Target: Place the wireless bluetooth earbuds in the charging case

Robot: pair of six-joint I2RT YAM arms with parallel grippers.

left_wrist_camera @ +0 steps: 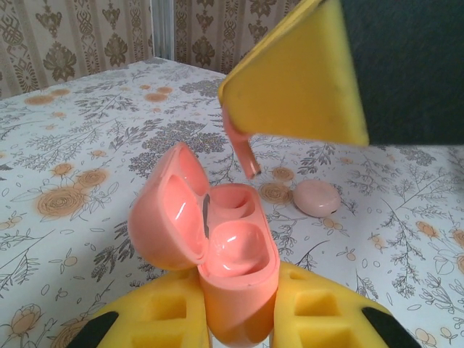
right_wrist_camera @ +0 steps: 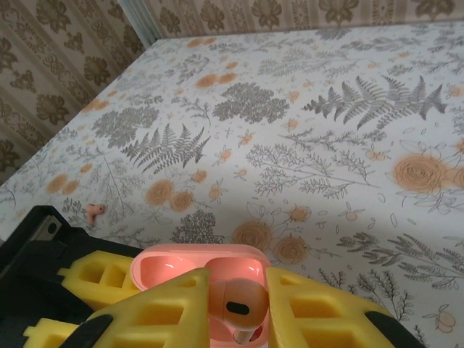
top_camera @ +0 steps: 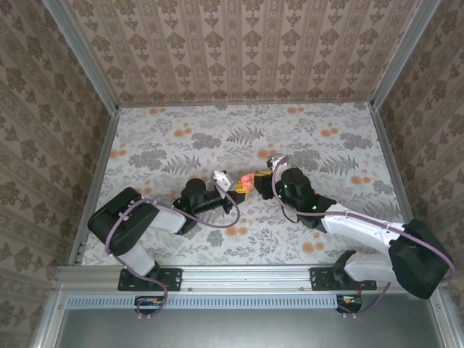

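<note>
Left tool [left_wrist_camera: 243, 319] clenched on charging case [left_wrist_camera: 235, 246], lid open, case held well above table [top_camera: 181, 138] near its centre. Right tool [right_wrist_camera: 239, 286] clenched on earbud [right_wrist_camera: 243, 308], stem pointing toward open case directly beneath. Second earbud [right_wrist_camera: 94, 212] lay on table, well apart from case. Step in hand, as judged: seating first bud. Next move likely required stem aligned with empty well, short descent, then release.

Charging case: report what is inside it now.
Left wrist view: the open charging case shows glossy pink wells with no bud seated. One earbud hangs just above, pinched in the right gripper. The wells' deepest parts are hidden behind the case's front wall.
</note>
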